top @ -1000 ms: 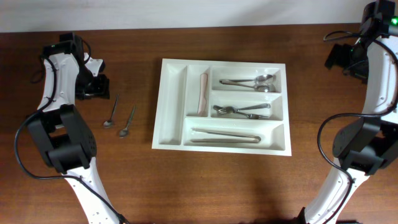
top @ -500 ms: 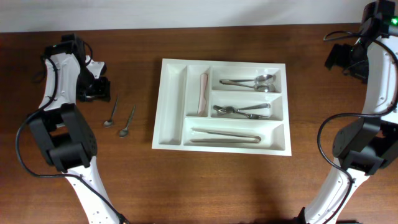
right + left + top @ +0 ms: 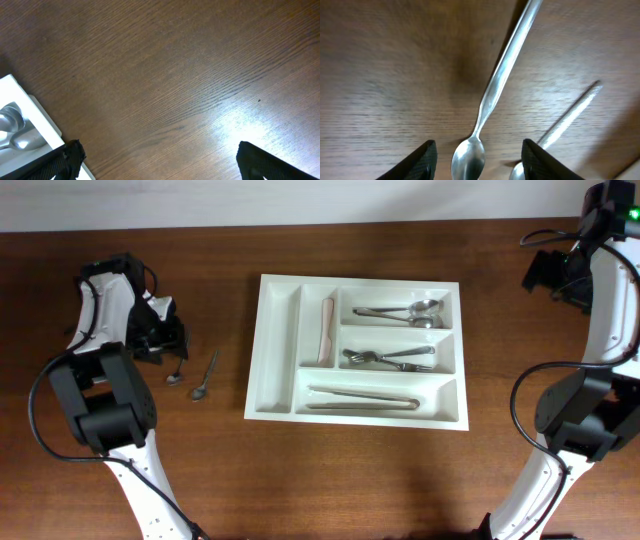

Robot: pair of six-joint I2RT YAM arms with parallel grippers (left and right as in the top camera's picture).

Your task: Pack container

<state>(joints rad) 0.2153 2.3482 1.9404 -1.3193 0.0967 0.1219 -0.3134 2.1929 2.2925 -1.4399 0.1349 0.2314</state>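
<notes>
In the middle of the brown table (image 3: pixel 350 480): the container (image 3: pixel 280 345), white, flat on the wood, long side running left to right. Inside it, at the left, two narrow upright slots, the second holding a pale pink utensil (image 3: pixel 326 330) laid lengthwise. To the right of these, three wide slots, one behind another. In the far one, spoons (image 3: pixel 405 311) with bowls toward the right; in the middle one, forks (image 3: pixel 390 358); in the near and longest one, metal tongs (image 3: pixel 362 398) stretched along the slot. Left of the container and apart from it, two teaspoons on bare wood, roughly side by side, bowls toward the near edge: the outer teaspoon (image 3: pixel 495 85) and the inner teaspoon (image 3: pixel 206 376). Directly above the outer teaspoon, the left gripper (image 3: pixel 477 157), pointed down at the table, released and partly spread. One finger (image 3: pixel 427 160) on each side of the bowl, neither seen touching the metal. Bowl of the inner teaspoon partly hidden behind the other finger. At the far right corner of the table, well apart from both teaspoons, the right gripper (image 3: pixel 162 161), held above bare wood, jaws spread wide, grasping nothing. At the left edge of the right wrist view, one corner of the container with two spoon bowls inside.
</notes>
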